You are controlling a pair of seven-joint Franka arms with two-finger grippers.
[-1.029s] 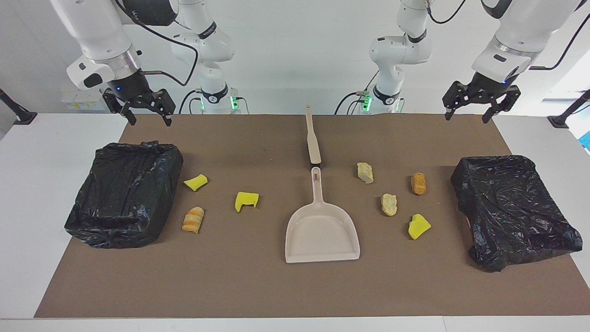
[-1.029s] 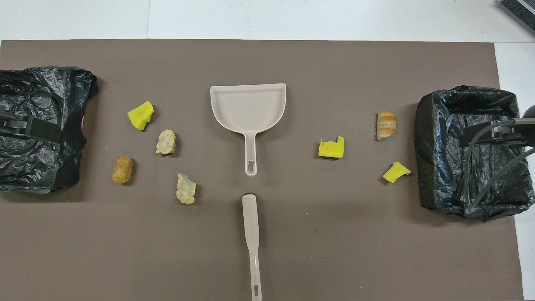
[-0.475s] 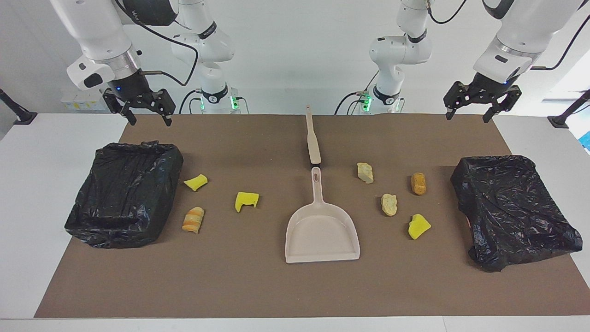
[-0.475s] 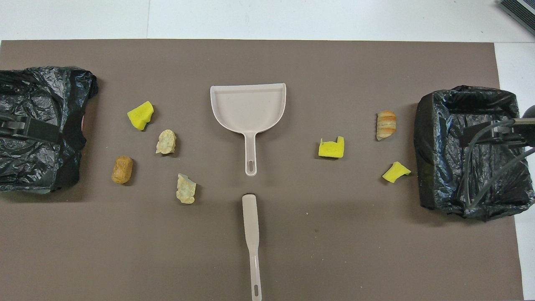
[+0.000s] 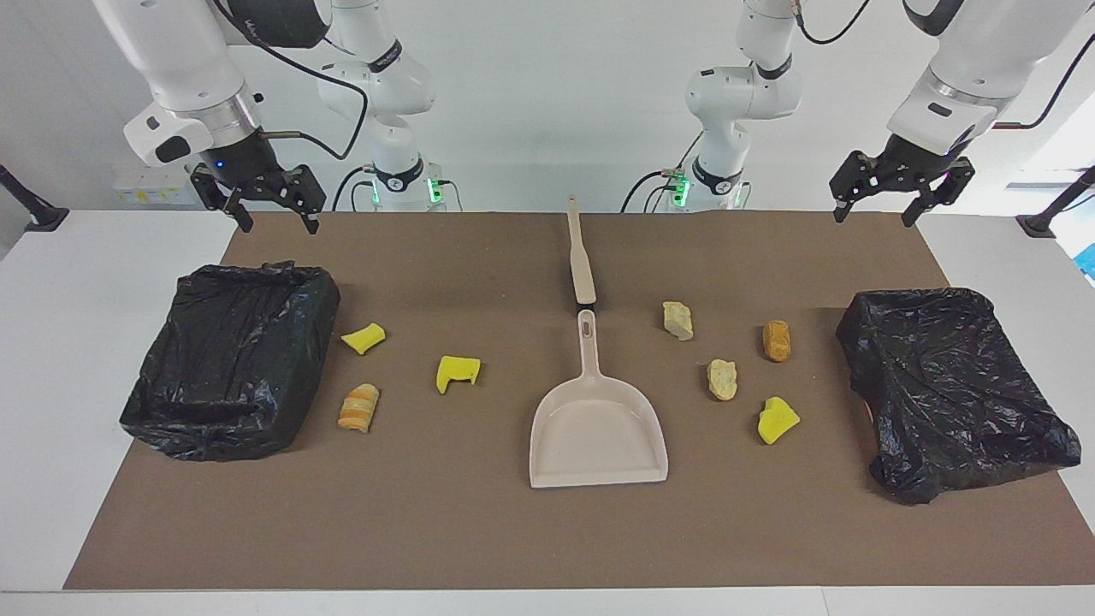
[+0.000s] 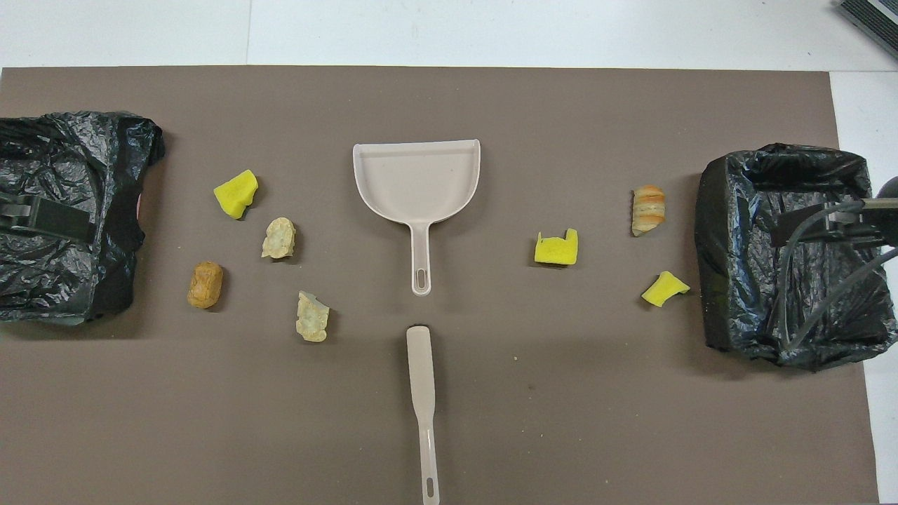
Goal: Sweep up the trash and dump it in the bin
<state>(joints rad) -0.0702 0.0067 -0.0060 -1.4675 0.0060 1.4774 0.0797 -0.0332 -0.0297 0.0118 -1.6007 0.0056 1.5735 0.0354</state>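
Jaws wide on both arms; seven trash scraps (image 5: 453, 373), two bins (image 5: 231, 359).

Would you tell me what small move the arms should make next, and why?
Probably lower one open gripper, say the right gripper, to the brush. Both it and the left gripper hang empty, while the dustpan lies untouched and seven trash scraps remain unswept.

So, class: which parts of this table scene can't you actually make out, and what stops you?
- Brush: overhead view, its handle end is cut by the bottom edge; bristles cannot be made out in either view.
- Bin at the left arm's end: overhead view, cut by the side edge.
- Bin at the right arm's end: overhead view, a cable and arm part hide some of the inside.
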